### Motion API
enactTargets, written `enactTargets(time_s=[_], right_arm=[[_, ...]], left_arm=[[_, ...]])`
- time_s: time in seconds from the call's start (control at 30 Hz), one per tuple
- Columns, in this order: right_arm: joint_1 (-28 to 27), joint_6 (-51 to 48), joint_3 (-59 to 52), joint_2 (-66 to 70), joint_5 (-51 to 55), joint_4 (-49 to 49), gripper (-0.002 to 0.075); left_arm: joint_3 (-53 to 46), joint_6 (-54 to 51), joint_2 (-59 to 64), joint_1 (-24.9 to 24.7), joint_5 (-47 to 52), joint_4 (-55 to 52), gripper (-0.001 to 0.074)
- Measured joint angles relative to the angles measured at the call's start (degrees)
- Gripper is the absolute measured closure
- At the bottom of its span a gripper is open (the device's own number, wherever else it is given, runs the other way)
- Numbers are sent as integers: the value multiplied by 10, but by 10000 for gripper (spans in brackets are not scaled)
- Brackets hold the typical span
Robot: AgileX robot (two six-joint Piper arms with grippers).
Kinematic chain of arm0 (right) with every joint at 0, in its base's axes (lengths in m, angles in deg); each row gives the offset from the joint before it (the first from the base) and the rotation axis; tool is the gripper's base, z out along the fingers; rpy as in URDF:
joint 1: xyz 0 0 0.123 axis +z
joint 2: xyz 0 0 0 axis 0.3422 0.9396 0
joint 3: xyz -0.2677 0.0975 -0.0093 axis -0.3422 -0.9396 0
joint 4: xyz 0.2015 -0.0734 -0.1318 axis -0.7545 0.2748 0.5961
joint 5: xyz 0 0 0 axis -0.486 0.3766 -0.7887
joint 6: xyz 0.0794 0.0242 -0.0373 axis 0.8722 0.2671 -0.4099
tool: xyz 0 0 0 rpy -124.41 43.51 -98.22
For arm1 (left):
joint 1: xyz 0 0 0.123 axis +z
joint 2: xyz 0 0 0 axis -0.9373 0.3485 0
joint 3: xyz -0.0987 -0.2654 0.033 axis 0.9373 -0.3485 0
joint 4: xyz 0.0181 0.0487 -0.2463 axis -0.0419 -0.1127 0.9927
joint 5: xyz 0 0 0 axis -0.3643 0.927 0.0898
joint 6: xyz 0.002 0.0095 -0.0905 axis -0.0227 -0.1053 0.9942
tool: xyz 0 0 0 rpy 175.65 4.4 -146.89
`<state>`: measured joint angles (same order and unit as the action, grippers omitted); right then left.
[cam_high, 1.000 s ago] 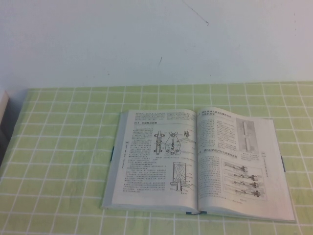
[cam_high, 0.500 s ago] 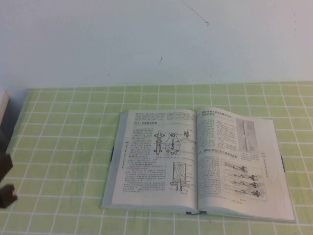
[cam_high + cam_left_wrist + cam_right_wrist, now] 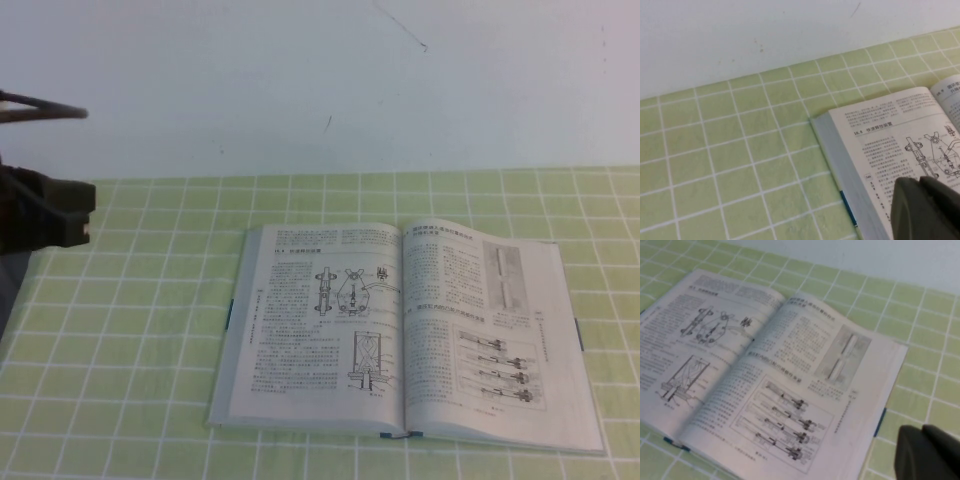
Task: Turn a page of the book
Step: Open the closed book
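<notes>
The book (image 3: 405, 330) lay open and flat on the green checked tablecloth (image 3: 140, 340), toward the right of the middle; the page (image 3: 495, 335) with the tall grey photo and the rows of tool diagrams was its right leaf, lying flat. The left gripper (image 3: 45, 208) was raised at the far left edge, well apart from the book; it was closed. The right gripper (image 3: 930, 455) hung beside the book's right edge, fully closed and holding nothing.
</notes>
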<state>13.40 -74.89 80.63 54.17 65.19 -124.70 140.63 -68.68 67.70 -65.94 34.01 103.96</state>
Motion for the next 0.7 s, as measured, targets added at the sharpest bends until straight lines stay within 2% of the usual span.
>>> enactTargets(time_s=[0.17, 0.47, 0.57, 0.7], right_arm=[[0, 15, 79, 108, 74, 2, 729], [15, 26, 194, 252, 185, -20, 729], [44, 61, 218, 283, 188, 16, 729], [85, 145, 233, 312, 174, 122, 729]], left_arm=[[33, -8, 72, -48, -11, 12, 738], [105, -5, 209, -224, -77, 10, 738], [131, -4, 254, -266, -77, 10, 738], [160, 3, 307, -305, -75, 10, 738]])
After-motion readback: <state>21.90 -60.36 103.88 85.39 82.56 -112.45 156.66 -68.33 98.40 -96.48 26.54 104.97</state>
